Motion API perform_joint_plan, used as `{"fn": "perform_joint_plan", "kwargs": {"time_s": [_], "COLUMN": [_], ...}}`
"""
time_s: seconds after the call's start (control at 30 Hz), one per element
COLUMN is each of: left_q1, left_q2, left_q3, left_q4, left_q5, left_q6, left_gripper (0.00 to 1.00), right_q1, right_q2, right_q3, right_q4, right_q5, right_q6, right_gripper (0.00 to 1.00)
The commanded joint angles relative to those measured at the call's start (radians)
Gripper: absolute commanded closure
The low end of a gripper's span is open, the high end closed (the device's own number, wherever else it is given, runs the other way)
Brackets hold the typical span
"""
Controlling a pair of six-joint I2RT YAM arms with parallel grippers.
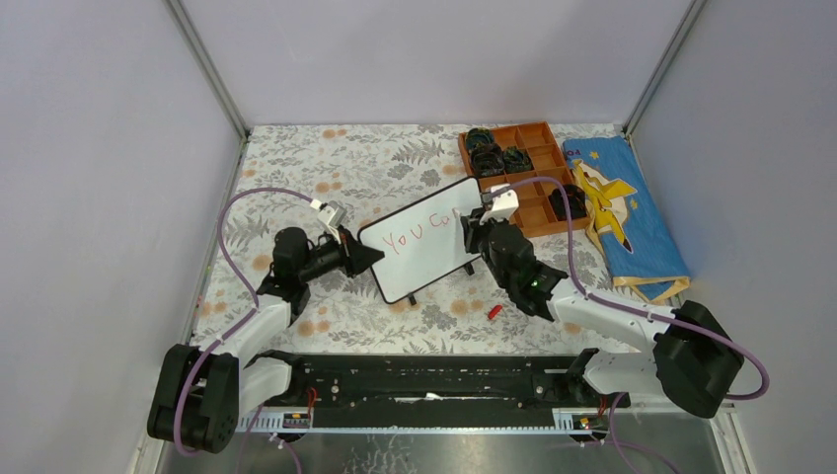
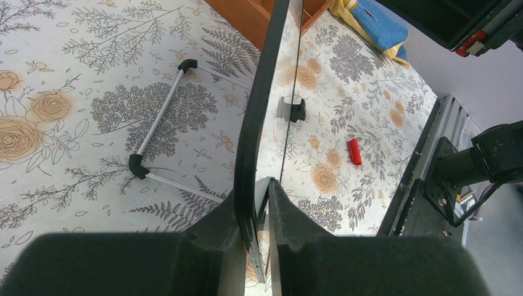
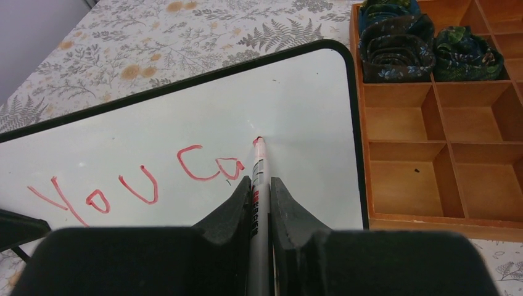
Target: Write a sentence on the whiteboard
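The small white whiteboard (image 1: pixel 424 259) with its thin black frame stands propped on its feet mid-table, near-left of the brown wooden compartment tray (image 1: pixel 538 209). The left gripper (image 2: pixel 262 188) pinches its left edge, probably to steady it for writing. The right gripper (image 3: pixel 259 185) is clamped on a slim white red-tipped marker (image 3: pixel 258 161), whose tip is at the board just right of the red sentence (image 3: pixel 145 185), so far "You Ca".

Black-framed whiteboard (image 1: pixel 426 267) tilted mid-table, red letters (image 3: pixel 148 185) "You Ca" across its face
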State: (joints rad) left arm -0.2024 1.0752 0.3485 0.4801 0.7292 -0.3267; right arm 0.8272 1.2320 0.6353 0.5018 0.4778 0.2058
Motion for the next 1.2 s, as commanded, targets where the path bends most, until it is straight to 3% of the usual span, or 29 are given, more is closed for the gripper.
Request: {"fn": "perform_joint_plan", "kwargs": {"time_s": [0.0, 1.17], "left_q1": [-0.004, -0.006], "left_q2": [0.015, 0.018], "left_q3": [0.006, 0.007], "left_q4": [-0.075, -0.074], "left_q5": [-0.066, -0.068], "left_q6": [0.097, 0.095], "left_gripper": [0.87, 0.87], "right_q1": [-0.034, -0.048], "right_q2": [0.011, -0.057], "right_q3": [0.047, -0.052], "right_q4": [0.028, -0.04], "right_q5": [0.025, 0.009], "right_q6": [-0.013, 0.058], "right_gripper": [1.0, 1.0]}}
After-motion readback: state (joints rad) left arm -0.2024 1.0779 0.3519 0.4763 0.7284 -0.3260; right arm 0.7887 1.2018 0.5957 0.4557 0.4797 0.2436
